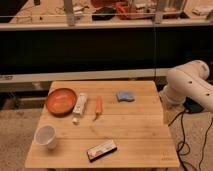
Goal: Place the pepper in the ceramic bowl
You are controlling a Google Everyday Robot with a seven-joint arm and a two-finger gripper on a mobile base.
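A: Where's the pepper [98,106]?
B: On the table [131,131], right of the ceramic bowl [61,101], a white tube [80,106] between them.
A: And the gripper [170,114]?
B: Seemingly far right of the bowl, under the white arm [190,82]; its opening I cannot tell.

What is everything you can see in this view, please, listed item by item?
table: one, light wood, centre of view
ceramic bowl: one, orange-brown, table's back left, empty
bottle: one, white, lying just right of the bowl
pepper: one, orange-red, right of the bottle
sponge: one, blue, table's back right
cup: one, white, front left corner
packet: one, dark with pale label, front edge
cables: several, black, floor at right
arm: one, white, right of the table
gripper: one, under the white arm
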